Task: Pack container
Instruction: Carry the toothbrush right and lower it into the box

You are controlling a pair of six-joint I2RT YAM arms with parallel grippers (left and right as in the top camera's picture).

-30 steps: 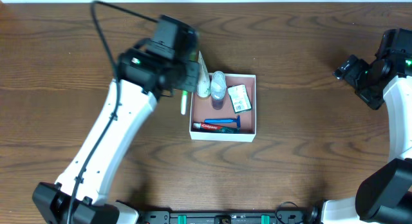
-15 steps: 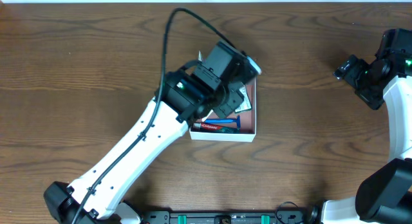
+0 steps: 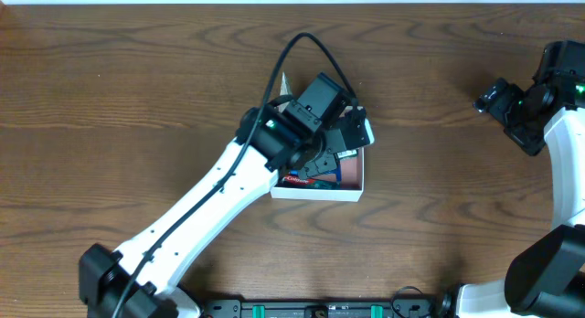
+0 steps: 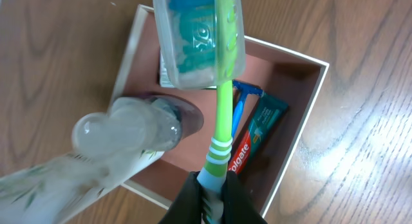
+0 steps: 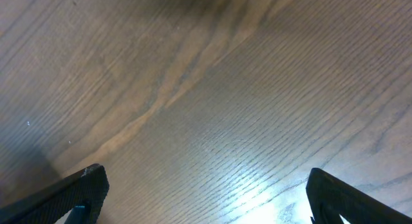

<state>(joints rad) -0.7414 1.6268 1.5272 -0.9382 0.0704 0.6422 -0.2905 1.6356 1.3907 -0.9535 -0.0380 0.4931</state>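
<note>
The container (image 4: 310,108) is a shallow white-walled box with a pinkish-brown inside. In the overhead view it (image 3: 320,192) lies at the table's middle, mostly under my left arm. My left gripper (image 4: 210,199) is shut on the handle of a green toothbrush (image 4: 223,114) with a clear head cap, held above the box. A red and green Colgate toothpaste (image 4: 255,141), a blue razor (image 4: 241,103) and a pale tube with a clear cap (image 4: 129,130) are in the box. My right gripper (image 5: 206,192) is open and empty over bare wood at the far right (image 3: 498,99).
A green-printed packet (image 4: 168,76) lies in the box, partly hidden by the toothbrush cap. The tube's tail (image 3: 284,84) pokes out past the box's back left corner. Brown wooden table (image 3: 439,217) surrounds the box.
My left arm has swung right from the box's left edge to over the box, carrying the toothbrush. It now covers most of the box from above. The right arm has not moved.
</note>
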